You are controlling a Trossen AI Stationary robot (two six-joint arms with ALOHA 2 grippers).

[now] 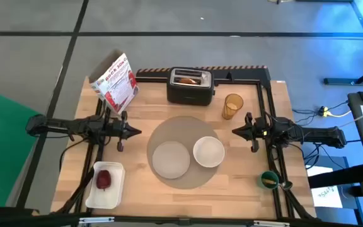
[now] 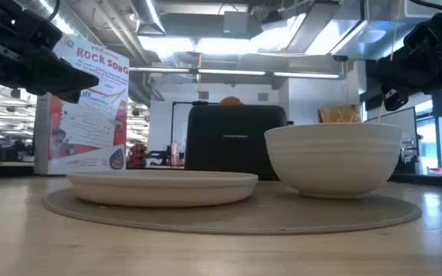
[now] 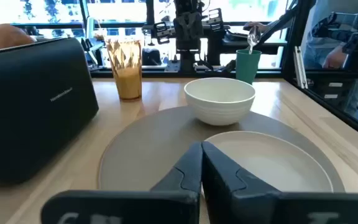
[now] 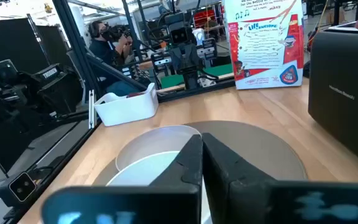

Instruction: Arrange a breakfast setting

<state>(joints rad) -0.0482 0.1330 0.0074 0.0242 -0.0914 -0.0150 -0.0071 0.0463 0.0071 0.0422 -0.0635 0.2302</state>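
Observation:
A round grey placemat point(image 1: 183, 181) lies at the table's middle. On it rest a white plate point(image 1: 171, 157) and, to its right, a white bowl point(image 1: 208, 152). A tan bagel point(image 1: 191, 80) sticks up out of the black toaster point(image 1: 190, 92) at the far edge. A red apple point(image 1: 104, 180) lies in a white tray point(image 1: 116, 195) at the near left. A metal spoon point(image 3: 252, 38) stands in a green cup point(image 1: 269, 180) at the near right. My left gripper point(image 1: 137, 132) hovers shut left of the placemat. My right gripper point(image 1: 235, 131) hovers shut to its right.
An amber glass point(image 1: 232, 106) stands right of the toaster. A red-and-white printed box point(image 1: 115, 82) stands at the far left. A black frame rail point(image 1: 266, 94) runs along the table's far and right sides. A person point(image 4: 98, 31) sits beyond the table's left side.

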